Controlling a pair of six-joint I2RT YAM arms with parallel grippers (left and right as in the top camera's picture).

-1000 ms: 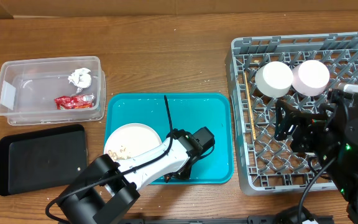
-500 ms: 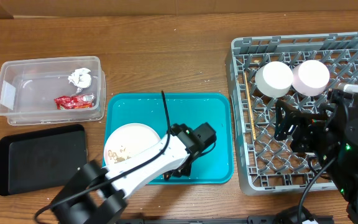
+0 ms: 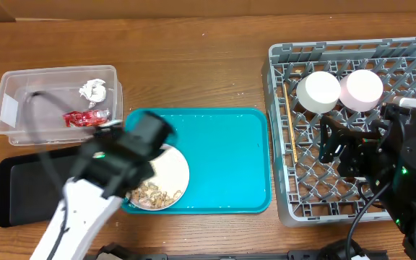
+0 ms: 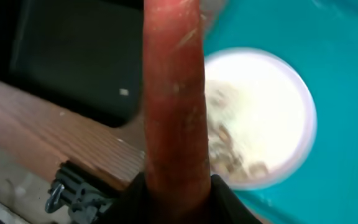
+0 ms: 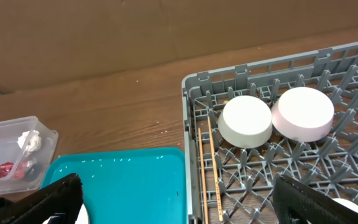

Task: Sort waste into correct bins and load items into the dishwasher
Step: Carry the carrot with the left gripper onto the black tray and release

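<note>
My left gripper (image 3: 132, 144) is blurred above the teal tray's left edge, between the plate and the clear tub. In the left wrist view it (image 4: 176, 193) is shut on the orange carrot (image 4: 174, 93), which hangs over the edge of the black tray (image 4: 73, 56). The white plate (image 3: 172, 170) holds brown scraps (image 3: 154, 193). The clear tub (image 3: 20, 97) holds the tissue (image 3: 92, 90) and red wrapper (image 3: 87, 117). My right gripper (image 3: 345, 148) is open and empty over the grey dish rack (image 3: 280, 144), which holds three bowls (image 3: 318, 92) and the chopsticks (image 3: 291, 123).
The teal tray (image 3: 230, 159) lies between the black tray (image 3: 42, 180) and the rack. In the right wrist view the rack's left wall (image 5: 190, 143) stands beside the teal tray (image 5: 129, 180). The second bowl (image 3: 361, 89) sits next to the first.
My left arm swung from the teal tray's middle to its left edge with the carrot in its grip, uncovering the plate. The right arm has not moved.
</note>
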